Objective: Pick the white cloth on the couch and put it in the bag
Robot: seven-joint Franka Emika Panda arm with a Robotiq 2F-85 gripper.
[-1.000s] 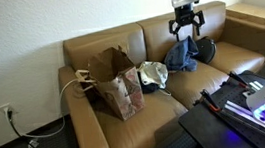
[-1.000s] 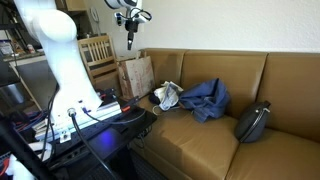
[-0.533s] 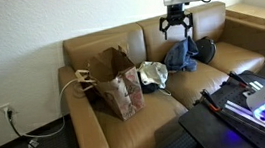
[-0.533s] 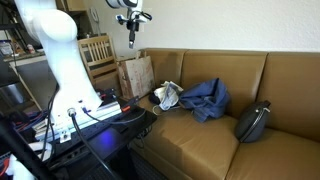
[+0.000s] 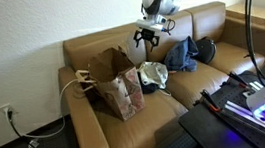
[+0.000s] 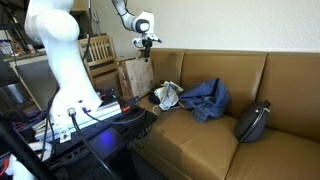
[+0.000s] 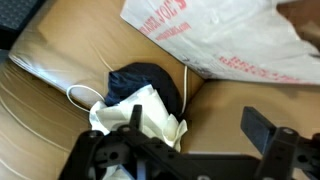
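1. Tan leather bench carries white cloth, crumpled just beside paper bag.
2. My tool hangs above, jaws apart, empty.
3. Cloth looks light, limp; I'd pinch a raised fold mid-heap.

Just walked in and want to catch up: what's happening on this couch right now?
The robot arm's gripper hovers above the couch, roughly over the white cloth, with its jaws open and empty. The cloth lies untouched on the seat between the paper bag and a blue garment. It is not yet in the bag.
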